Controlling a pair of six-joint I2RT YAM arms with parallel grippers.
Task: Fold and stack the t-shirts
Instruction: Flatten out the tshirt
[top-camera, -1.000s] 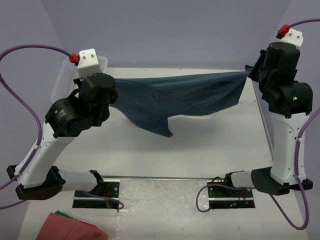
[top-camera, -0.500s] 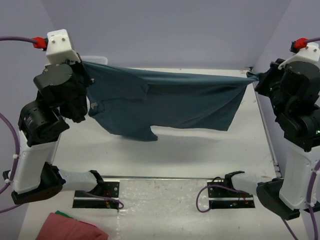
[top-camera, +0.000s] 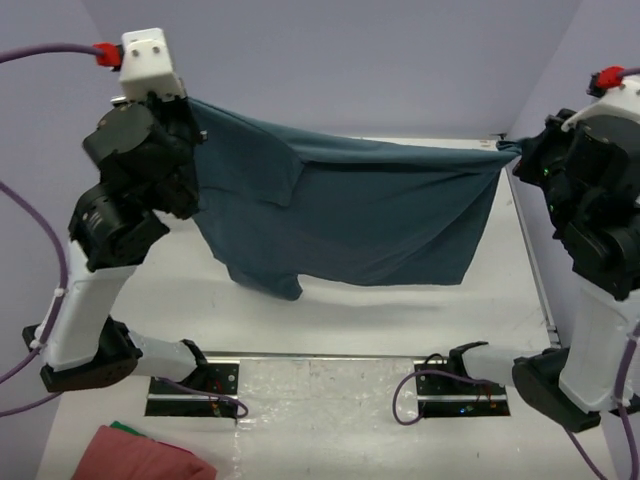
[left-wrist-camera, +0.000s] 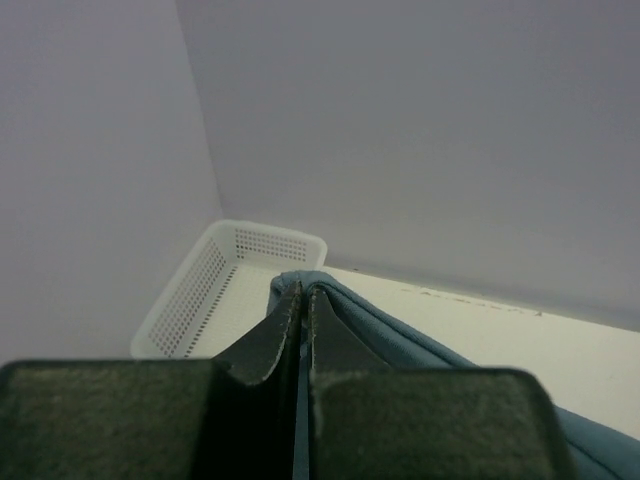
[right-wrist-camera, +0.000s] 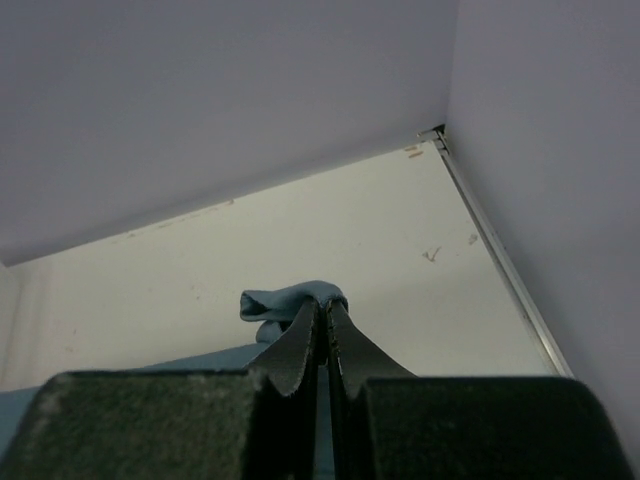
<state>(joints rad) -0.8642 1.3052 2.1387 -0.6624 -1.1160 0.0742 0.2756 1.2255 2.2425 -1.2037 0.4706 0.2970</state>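
A dark teal-blue t-shirt hangs stretched in the air between my two arms, clear above the white table. Up at the far left, my left gripper is shut on one corner of the t-shirt; the left gripper has cloth bunched over its tips. At the far right my right gripper is shut on the opposite corner, and in the right wrist view the t-shirt folds over the right gripper. The shirt's lower part sags lowest towards the left.
A white perforated basket stands at the table's far left corner. A pink-red cloth with a green edge lies at the near left. The arm bases sit on the near edge. Purple walls close in behind and at both sides.
Both arms rose and spread apart, the left one most, lifting the t-shirt higher above the table. The shirt hangs wider and lower than before.
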